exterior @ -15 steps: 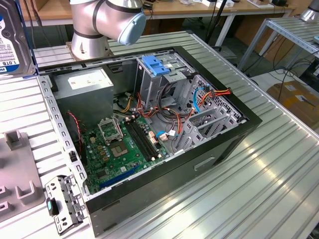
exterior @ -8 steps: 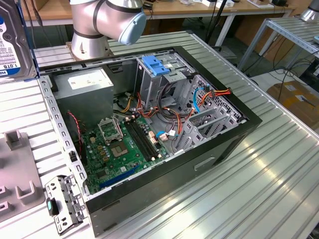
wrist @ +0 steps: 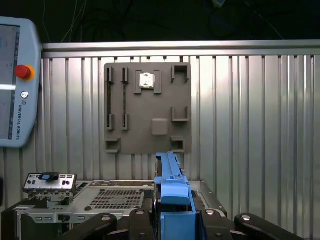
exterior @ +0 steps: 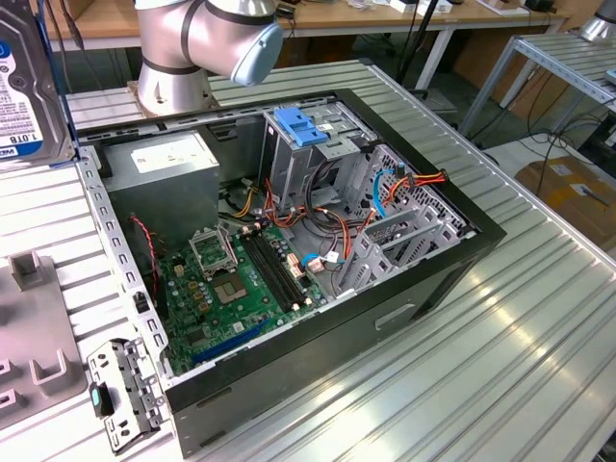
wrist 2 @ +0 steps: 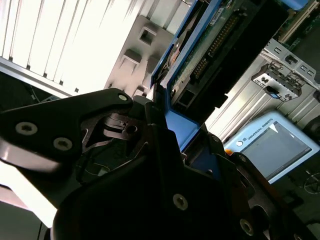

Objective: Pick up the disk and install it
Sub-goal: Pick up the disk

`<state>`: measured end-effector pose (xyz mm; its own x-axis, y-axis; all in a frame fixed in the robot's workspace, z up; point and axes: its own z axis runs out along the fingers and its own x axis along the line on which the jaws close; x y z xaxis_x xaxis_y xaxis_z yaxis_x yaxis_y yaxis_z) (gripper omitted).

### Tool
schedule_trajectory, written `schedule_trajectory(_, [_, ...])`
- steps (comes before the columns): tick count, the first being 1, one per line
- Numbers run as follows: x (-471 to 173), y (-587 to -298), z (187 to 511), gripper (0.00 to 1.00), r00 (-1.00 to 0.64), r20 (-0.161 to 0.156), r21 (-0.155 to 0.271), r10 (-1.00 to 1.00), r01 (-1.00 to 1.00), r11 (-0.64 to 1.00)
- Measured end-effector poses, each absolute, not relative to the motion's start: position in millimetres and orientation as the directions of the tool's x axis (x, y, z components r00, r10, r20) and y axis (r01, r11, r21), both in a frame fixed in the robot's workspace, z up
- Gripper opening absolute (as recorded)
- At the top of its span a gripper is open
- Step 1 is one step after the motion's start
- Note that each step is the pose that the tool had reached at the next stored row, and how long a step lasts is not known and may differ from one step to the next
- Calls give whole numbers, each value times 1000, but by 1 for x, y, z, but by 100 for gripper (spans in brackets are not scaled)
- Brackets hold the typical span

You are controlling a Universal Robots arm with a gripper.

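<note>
a: exterior view first. how is the arm sitting?
b: the arm [exterior: 192,43] is standing on its base behind the computer case [exterior: 318,356], with a blue-capped joint leaning over the case's rear edge. the disk [exterior: 21,91] is hanging upright, label facing out, off the case's rear corner on the exterior view's left and apart from the case wall.
a: and room to move?
b: inside the case, the drive cage [exterior: 308,164] under the blue latch [exterior: 306,128] is sitting at the rear, with cables crowding between it and the motherboard [exterior: 241,279]. a grey fixture plate [exterior: 38,327] is lying just beside the case on the exterior view's left, and the ribbed table [exterior: 539,366] is running wide past the case's other side.
a: second wrist view?
b: the gripper [wrist 2: 172,137] is pinching the disk [wrist 2: 220,45] by its blue frame, with black fingers [wrist 2: 120,125] pressing in from both sides. the disk's circuit-board face is showing, and a teach pendant [wrist 2: 275,145] is lying on the table beyond it.
a: first wrist view?
b: the gripper [wrist: 172,222] is clamping the disk [wrist: 172,192] edge-on. the fixture plate [wrist: 147,107] is lying beyond the disk's edge, with ribbed table on all sides of it.
</note>
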<state>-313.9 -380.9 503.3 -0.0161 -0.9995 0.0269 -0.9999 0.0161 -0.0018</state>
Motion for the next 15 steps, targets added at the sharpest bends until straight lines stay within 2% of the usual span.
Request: schedule_trajectory(15, [-277, -389, 501, 37, -16, 38, -2, -999, -1000, 16])
